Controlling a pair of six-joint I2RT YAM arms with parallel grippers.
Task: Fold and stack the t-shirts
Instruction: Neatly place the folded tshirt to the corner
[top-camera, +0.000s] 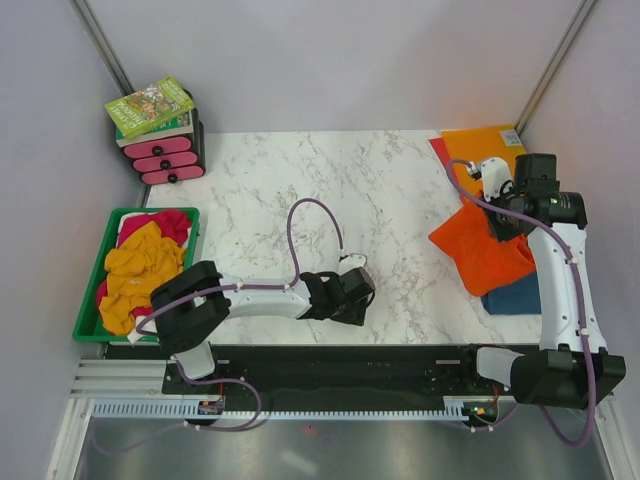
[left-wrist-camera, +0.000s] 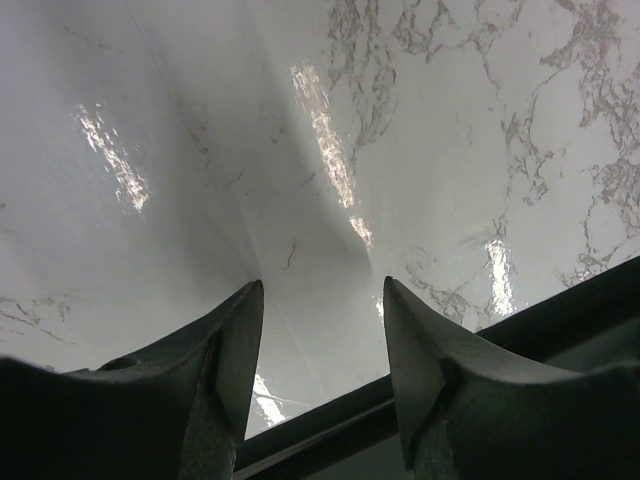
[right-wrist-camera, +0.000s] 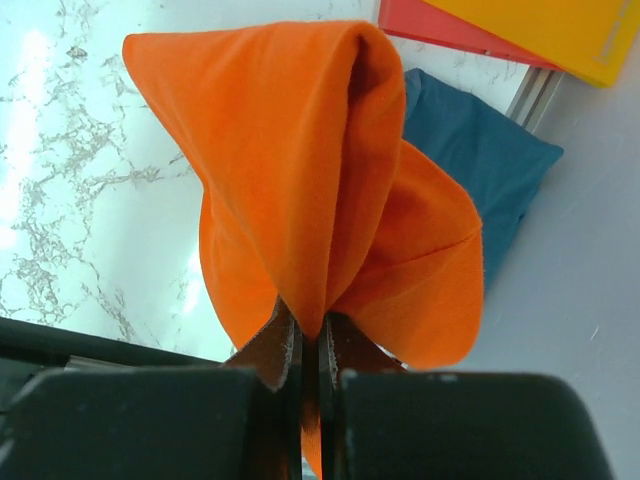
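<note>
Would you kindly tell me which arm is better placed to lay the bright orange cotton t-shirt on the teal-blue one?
Right: its jaws grip the bright orange cotton t-shirt beside the teal-blue t-shirt. The left arm's jaws are open, empty, farther away.

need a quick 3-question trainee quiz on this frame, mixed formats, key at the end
1. True or false: the left tool is clamped on a shirt.
2. Multiple choice: the right tool is pinching A) nothing B) the orange t-shirt C) a mug.
3. Fill in: the loose shirts not yet folded lie in the ___ at the left of the table.

Key
1. False: it is open and holds nothing.
2. B
3. green bin
</note>
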